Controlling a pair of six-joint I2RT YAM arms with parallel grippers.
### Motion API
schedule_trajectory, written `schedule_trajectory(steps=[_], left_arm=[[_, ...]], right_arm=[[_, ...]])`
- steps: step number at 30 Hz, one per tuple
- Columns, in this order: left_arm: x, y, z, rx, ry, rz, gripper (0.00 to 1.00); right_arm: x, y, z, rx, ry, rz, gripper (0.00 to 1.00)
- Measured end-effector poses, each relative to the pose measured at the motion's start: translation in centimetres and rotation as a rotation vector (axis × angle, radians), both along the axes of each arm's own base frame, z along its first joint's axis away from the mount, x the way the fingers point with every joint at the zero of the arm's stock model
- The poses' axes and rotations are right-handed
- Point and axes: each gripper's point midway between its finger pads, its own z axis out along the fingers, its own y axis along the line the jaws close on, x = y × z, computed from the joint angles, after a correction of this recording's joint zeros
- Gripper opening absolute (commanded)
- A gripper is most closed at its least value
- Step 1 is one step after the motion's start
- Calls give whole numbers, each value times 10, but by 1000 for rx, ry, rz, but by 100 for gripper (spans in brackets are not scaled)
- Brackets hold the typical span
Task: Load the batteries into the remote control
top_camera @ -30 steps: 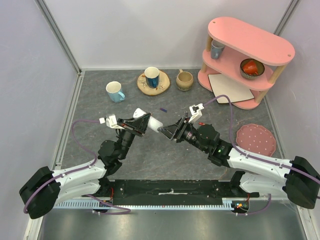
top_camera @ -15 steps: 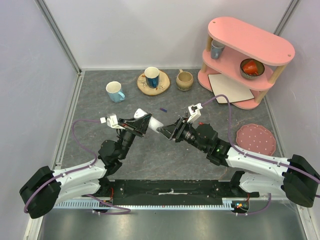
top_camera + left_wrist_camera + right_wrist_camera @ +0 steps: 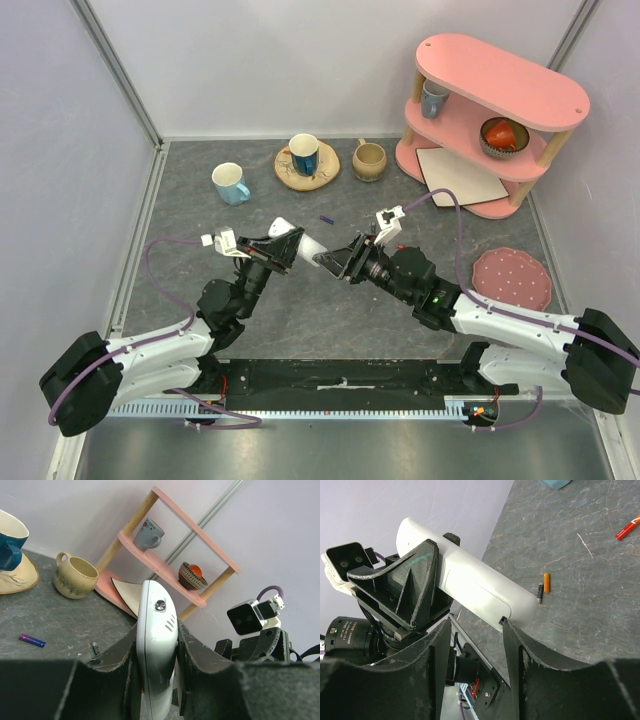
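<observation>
My left gripper [image 3: 277,246] is shut on the slim white remote control [image 3: 306,242] and holds it off the table, pointing right; in the left wrist view [image 3: 157,632] the remote [image 3: 157,602] stands edge-on between the fingers. My right gripper [image 3: 334,262] is half open at the remote's free end. In the right wrist view [image 3: 476,623] one fingertip [image 3: 506,625] touches a notch in the remote's [image 3: 480,587] back cover. A blue-purple battery [image 3: 32,640] and a dark grey one [image 3: 94,648] lie on the table. A red battery [image 3: 627,528] lies further off.
A pink two-tier shelf [image 3: 490,120] with a cup and a bowl stands back right, with a white card at its foot. A light-blue cup [image 3: 231,183], a blue cup on a wooden saucer [image 3: 304,155] and a beige mug [image 3: 369,160] stand behind. A pink plate [image 3: 512,278] lies right.
My right gripper has crept slightly left, closer to the remote's end. The left gripper and remote have hardly moved.
</observation>
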Motion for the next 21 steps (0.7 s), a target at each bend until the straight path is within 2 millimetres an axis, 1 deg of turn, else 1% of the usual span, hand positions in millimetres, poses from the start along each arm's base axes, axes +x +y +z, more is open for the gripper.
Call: schedule_trajectory(steps=[10,21], left_arm=[[4,2,-3,3,2,12,2],[5,5,1,-15,-14,20,2]], right_arm=[[7,4,-1,54,32,14,54],[6,7,5,94,35,42,54]])
